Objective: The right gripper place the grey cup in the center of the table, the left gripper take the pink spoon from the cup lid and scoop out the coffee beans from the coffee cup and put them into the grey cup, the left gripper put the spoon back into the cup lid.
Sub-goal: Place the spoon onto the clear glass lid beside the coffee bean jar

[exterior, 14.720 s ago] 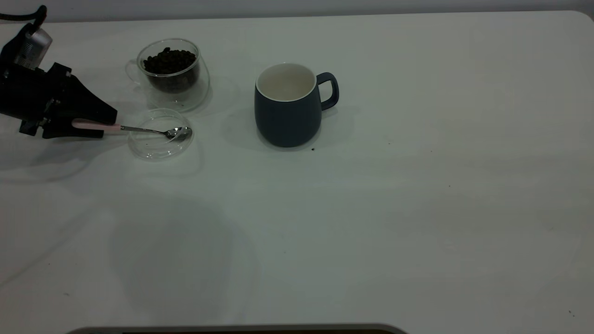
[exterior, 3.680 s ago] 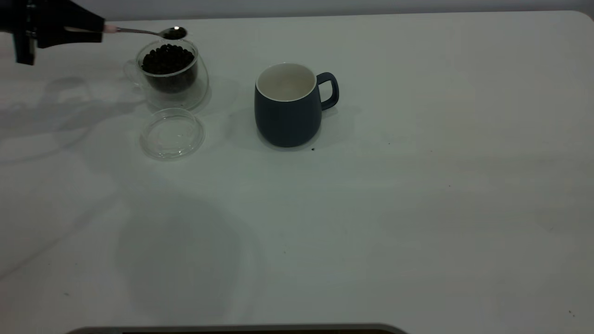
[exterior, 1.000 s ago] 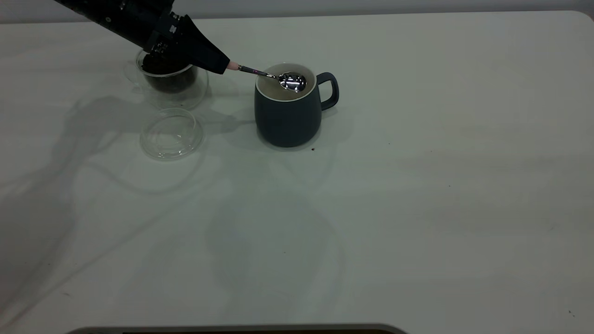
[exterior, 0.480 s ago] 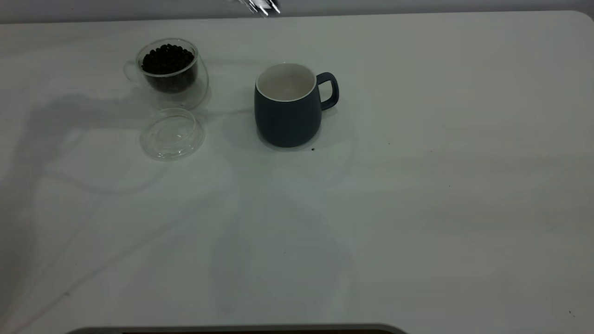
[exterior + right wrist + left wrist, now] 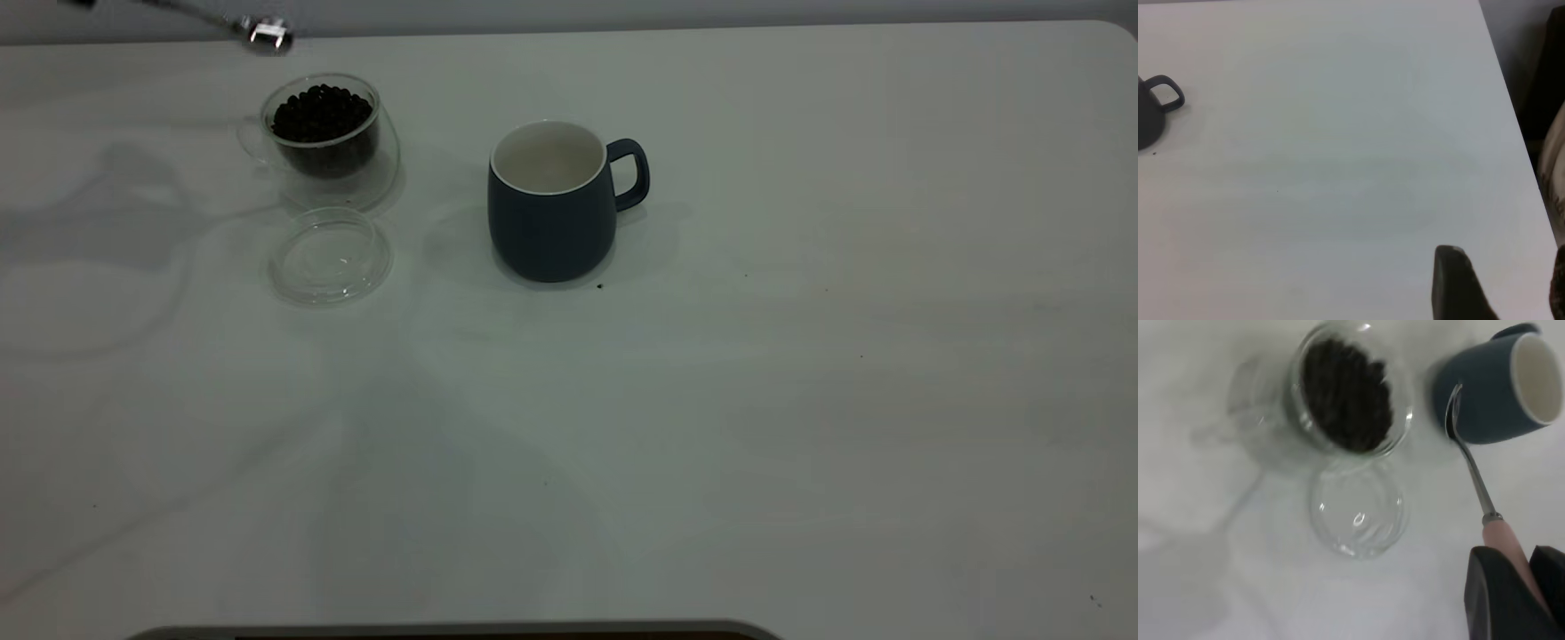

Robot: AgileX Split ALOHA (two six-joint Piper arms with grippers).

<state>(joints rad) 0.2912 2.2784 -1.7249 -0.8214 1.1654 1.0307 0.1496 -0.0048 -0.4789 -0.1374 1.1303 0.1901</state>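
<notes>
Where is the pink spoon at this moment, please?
The pink spoon is in the air, held by its handle in the left gripper. In the exterior view its bowl shows at the far left edge of the table, just beyond the coffee cup.

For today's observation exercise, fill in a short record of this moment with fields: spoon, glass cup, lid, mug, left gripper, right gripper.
spoon: pink-handled metal spoon, held in the air, bowl looks empty
glass cup: clear glass cup full of dark coffee beans
lid: round clear glass lid, nothing on it, in front of the glass cup
mug: dark blue-grey ceramic mug, upright, contents not visible
left gripper: shut on the spoon's handle
right gripper: away near the table edge
</notes>
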